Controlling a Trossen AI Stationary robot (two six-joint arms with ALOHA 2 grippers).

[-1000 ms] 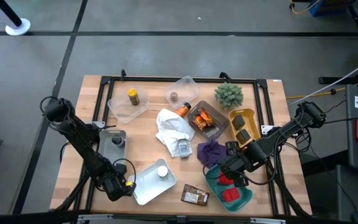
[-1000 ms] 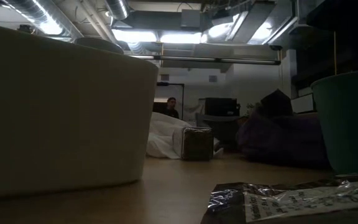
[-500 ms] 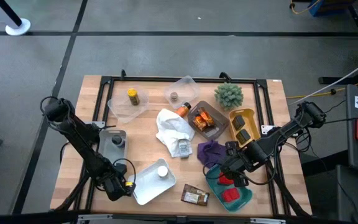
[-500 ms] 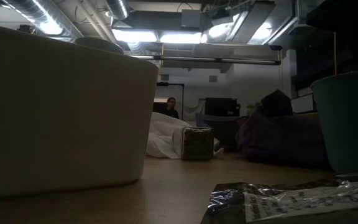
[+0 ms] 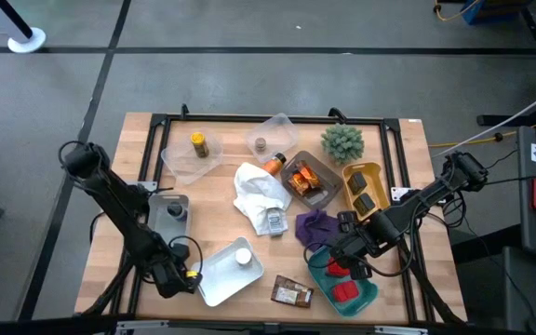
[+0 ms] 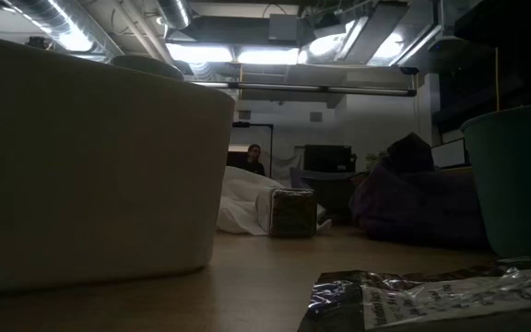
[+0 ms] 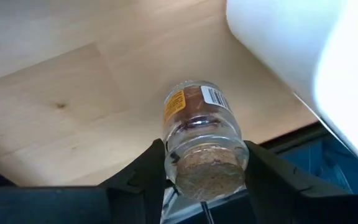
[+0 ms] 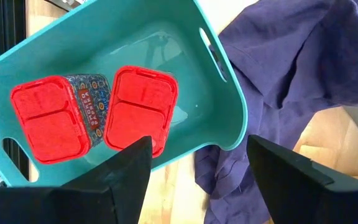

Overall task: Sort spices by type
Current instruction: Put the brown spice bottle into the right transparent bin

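Cork-topped glass jar of brown spice sits between the left pincer's closed fingers beside a white tray, while the right pincer hangs released over a teal bin.

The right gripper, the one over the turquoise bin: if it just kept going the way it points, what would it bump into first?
Probably the two red boxes lying in the turquoise bin; the right gripper hangs open above them, though depth is hard to judge.

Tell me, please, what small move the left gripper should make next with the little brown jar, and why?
Probably stay closed on it. In the left wrist view the brown jar is held above the wood between the left gripper's two fingers, cork end toward the camera, beside the white tray. The fingers hold the jar above the table, so opening now could drop it.
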